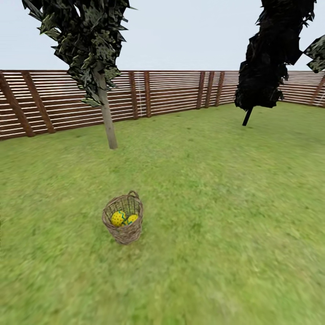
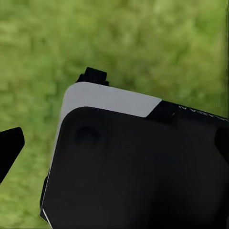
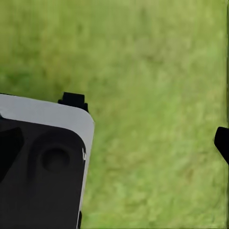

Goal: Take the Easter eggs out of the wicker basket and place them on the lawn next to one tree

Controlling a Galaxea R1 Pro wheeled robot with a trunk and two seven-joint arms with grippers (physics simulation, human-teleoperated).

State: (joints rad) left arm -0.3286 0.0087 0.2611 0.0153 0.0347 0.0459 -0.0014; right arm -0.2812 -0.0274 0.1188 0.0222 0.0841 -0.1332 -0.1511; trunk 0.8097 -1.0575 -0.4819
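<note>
The wicker basket (image 1: pixel 123 219) stands upright on the lawn (image 1: pixel 216 189), two Easter eggs (image 1: pixel 118 218) visible inside, the tree (image 1: pixel 105 113) well behind. Both tools are wide open.

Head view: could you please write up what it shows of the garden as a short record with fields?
basket: upright on the lawn, left of centre
eggs: two visible inside the basket; a third cannot be seen
tree: pale trunk, beyond the basket, near the fence
dark tree: far right, leaning
fence: brown slats along the back
</note>
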